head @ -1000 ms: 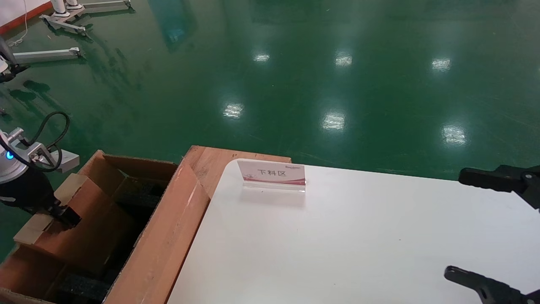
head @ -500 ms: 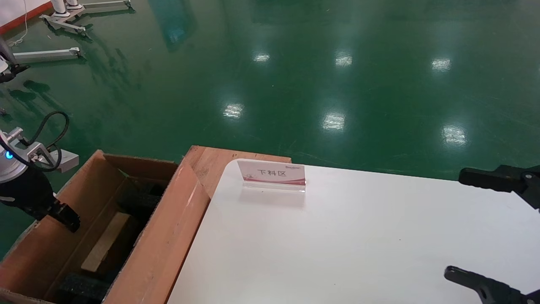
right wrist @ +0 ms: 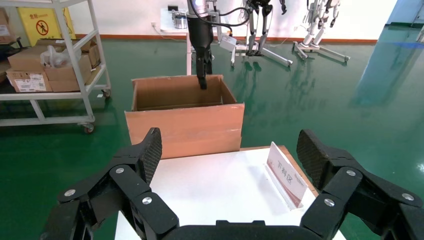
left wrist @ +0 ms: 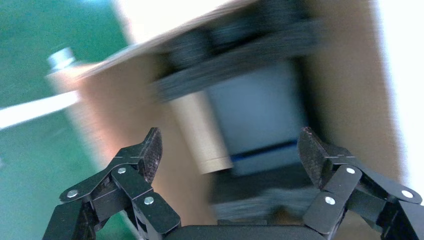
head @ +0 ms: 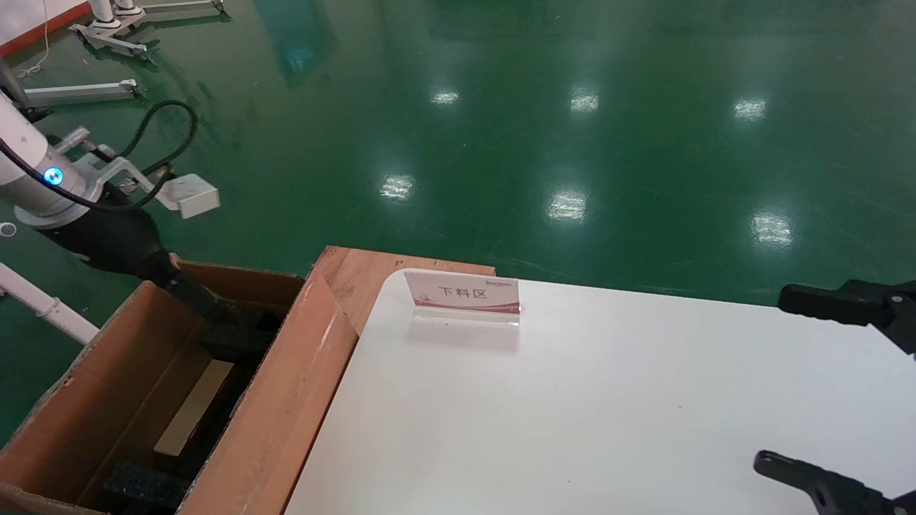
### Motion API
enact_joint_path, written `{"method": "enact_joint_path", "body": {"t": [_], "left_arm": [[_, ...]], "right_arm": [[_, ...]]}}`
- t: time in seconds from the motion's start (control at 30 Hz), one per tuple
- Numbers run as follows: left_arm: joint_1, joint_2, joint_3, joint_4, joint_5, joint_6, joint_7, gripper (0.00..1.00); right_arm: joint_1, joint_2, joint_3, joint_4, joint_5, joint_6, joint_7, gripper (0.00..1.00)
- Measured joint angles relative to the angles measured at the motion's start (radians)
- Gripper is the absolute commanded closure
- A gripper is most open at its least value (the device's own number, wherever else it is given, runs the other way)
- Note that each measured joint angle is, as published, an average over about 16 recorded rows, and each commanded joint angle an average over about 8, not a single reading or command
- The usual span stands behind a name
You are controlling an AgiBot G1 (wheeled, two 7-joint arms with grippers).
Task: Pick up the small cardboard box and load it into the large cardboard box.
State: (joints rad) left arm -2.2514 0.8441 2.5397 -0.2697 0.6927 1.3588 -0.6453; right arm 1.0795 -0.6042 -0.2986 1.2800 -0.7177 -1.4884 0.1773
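Observation:
The large cardboard box [head: 279,408] stands open on the floor left of the white table; it also shows in the right wrist view [right wrist: 185,125] and, blurred, in the left wrist view [left wrist: 350,95]. The small cardboard box lies inside it. Only its pale tan flap [head: 193,408] shows among black foam pads [head: 139,486]; the flap also shows in the left wrist view [left wrist: 200,130]. My left gripper [head: 204,304] hangs open and empty over the large box's far end, seen open from its wrist [left wrist: 230,150]. My right gripper [head: 773,379] is open and empty over the table's right edge.
A white table [head: 608,415] carries an upright sign [head: 464,295]. A wooden edge [head: 358,268] lies between table and box. Green floor lies all round. A shelf cart with cartons [right wrist: 50,65] and robot stands [right wrist: 265,30] are beyond the box.
The left gripper let go of the small box, which dropped into the large box. It then rose and moved toward the box's far end. The right arm has not moved.

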Motion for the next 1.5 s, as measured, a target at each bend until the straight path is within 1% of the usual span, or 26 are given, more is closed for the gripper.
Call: {"method": "enact_joint_path", "body": {"t": [0.17,0.3,0.43,0.6,0.77,1.5], "left_arm": [[-0.074,-0.033,-0.044,-0.116,-0.058,0.027,0.053,0.0],[-0.106,-0.063,-0.083,-0.193,-0.094,0.027,0.081,0.0],[-0.101,-0.086,-0.143,-0.253,-0.113,0.021,0.101,0.0],[-0.047,-0.104,-0.255,-0.313,-0.115,0.022,0.123,0.0],[0.048,-0.116,-0.414,-0.371,-0.104,0.031,0.149,0.0],[0.533,-0.166,-1.207,-0.647,-0.043,0.076,0.282,0.0]], "right_arm": [[0.0,0.0,0.0,0.0,0.0,0.0,0.0,0.0],[0.0,0.0,0.0,0.0,0.0,0.0,0.0,0.0],[0.0,0.0,0.0,0.0,0.0,0.0,0.0,0.0],[0.0,0.0,-0.001,-0.001,0.0,0.0,-0.001,0.0],[0.0,0.0,-0.001,-0.001,0.0,0.0,-0.001,0.0],[0.001,0.001,-0.002,-0.001,0.001,0.0,-0.001,0.0]]}}
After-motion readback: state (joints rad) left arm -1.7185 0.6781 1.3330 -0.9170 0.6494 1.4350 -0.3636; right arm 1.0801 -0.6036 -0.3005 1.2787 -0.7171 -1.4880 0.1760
